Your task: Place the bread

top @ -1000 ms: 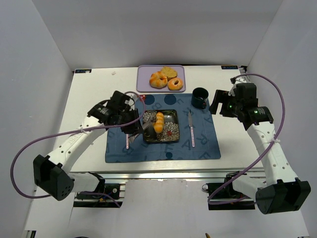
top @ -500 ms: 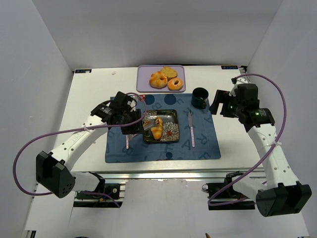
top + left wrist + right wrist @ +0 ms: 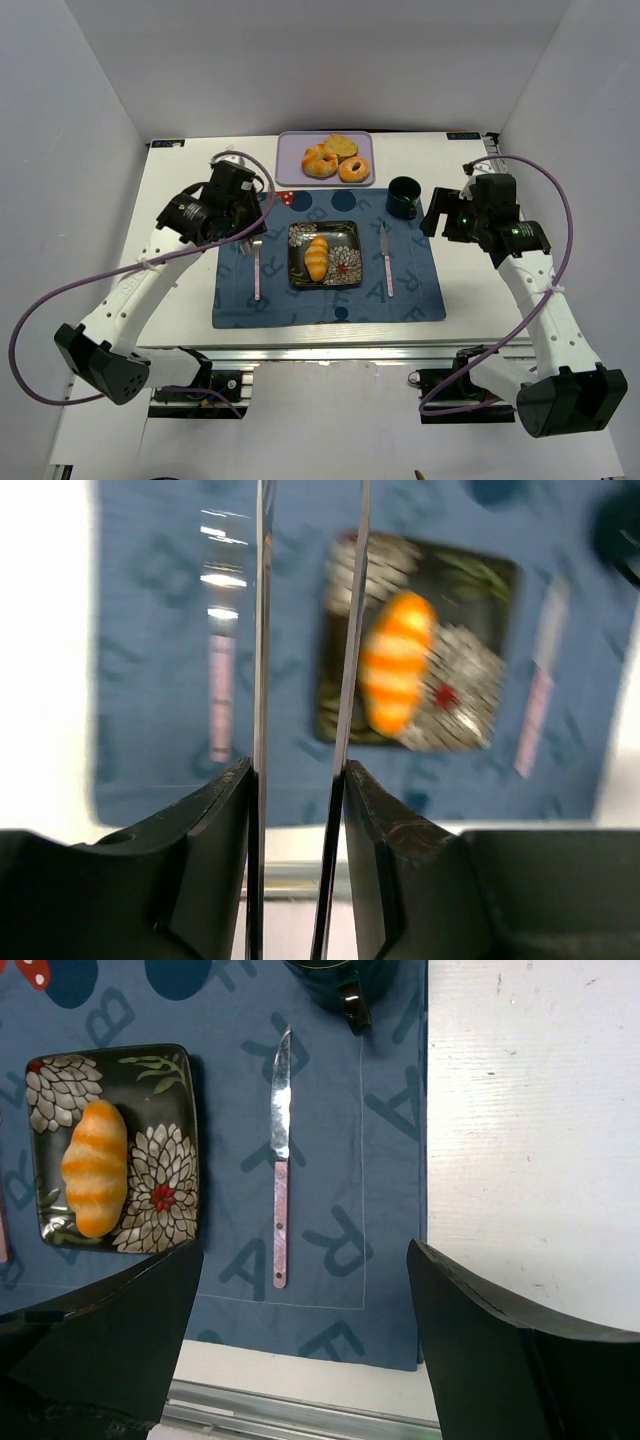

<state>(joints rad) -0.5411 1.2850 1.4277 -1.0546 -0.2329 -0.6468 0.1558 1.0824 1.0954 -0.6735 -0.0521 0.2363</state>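
Note:
The bread (image 3: 317, 257), a golden-orange ridged roll, lies on the black flowered plate (image 3: 346, 270) in the middle of the blue placemat (image 3: 410, 295). It also shows in the left wrist view (image 3: 395, 665) and the right wrist view (image 3: 95, 1167). My left gripper (image 3: 244, 222) is raised left of the plate and shut on thin metal tongs (image 3: 262, 630); the tong blades stand apart and hold nothing. In the left wrist view the gripper (image 3: 297, 770) looks down on the plate (image 3: 470, 580). My right gripper (image 3: 440, 215) is open and empty over the placemat's right edge (image 3: 305, 1248).
A purple tray (image 3: 290, 140) with a donut and other pastries stands at the back. A dark cup (image 3: 404, 196) is at the placemat's back right. A knife (image 3: 385, 260) lies right of the plate, a fork (image 3: 257, 270) left of it.
The tongs let go of the bread, which now lies alone on the plate. My left gripper rose and drew back to the left with the tongs. The right arm barely moved.

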